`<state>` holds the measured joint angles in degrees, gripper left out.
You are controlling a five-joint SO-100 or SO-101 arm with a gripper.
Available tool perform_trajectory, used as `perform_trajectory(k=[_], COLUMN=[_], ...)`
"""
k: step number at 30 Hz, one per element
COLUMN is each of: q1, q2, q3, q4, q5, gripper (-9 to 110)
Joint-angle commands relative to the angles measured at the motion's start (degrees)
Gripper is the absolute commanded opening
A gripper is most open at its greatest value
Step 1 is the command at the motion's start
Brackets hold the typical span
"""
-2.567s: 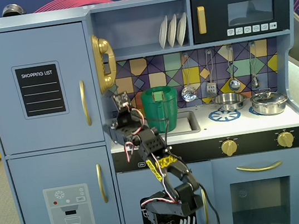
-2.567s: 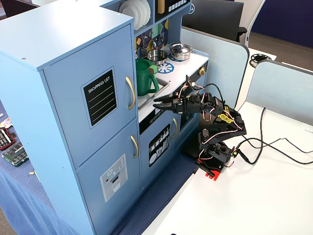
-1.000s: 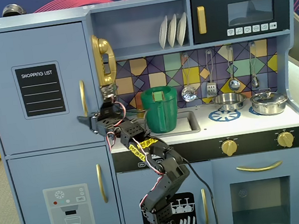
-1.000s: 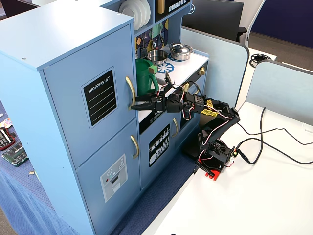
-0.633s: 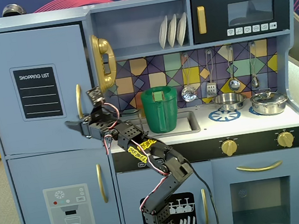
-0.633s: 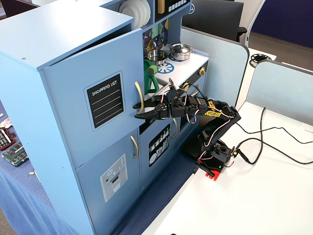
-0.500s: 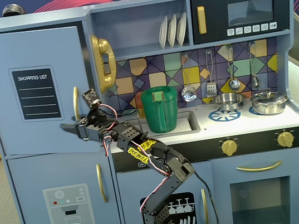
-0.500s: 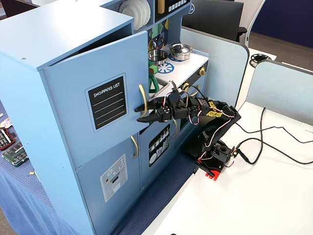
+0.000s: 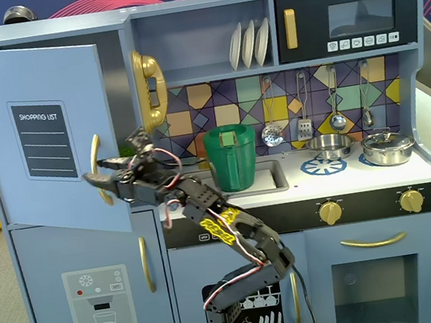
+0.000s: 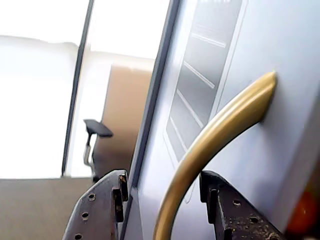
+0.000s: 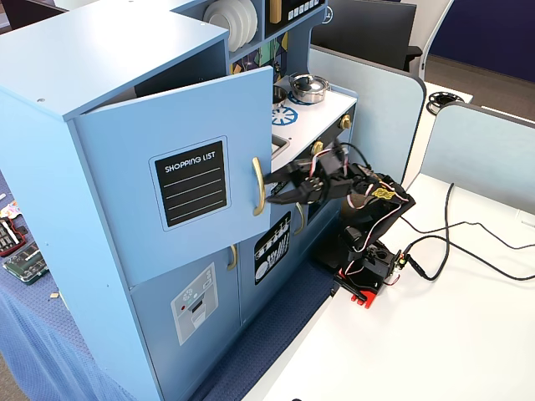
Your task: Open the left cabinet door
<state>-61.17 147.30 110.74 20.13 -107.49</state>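
Gripper [image 10: 162,200] jaws spread, straddling the gold handle [image 10: 215,135] without pinching it. Left cabinet door [image 9: 42,139] hangs part-open, its face just behind the jaws, chalkboard panel [image 11: 191,183] beyond them.

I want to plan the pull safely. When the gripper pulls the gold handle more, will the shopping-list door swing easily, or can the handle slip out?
The left cabinet door already stands ajar, so it probably swings freely on its hinges. The gold handle looks smooth and glossy, so the open gripper, merely straddling it, may slide along it. The door looks like a stiff flat panel, unlikely to flex.
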Motion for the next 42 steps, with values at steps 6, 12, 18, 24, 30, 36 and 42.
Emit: perform_trajectory(k=[6, 12, 18, 24, 30, 36, 42], q1=[10.6, 26.0, 31.0, 25.3, 17.2, 9.8, 1.0], q2=[10.5, 9.3, 3.3, -2.3, -5.5, -6.5, -7.1], q3=[-4.7, -7.0, -7.5, -7.5, -7.8, -7.6, -7.9], q4=[12.0, 18.8, 19.1, 13.7, 10.4, 7.8, 6.1], q5=[4.0, 15.3, 16.2, 11.5, 6.2, 5.5, 2.5], gripper=[9, 9, 8, 8, 7, 7, 6])
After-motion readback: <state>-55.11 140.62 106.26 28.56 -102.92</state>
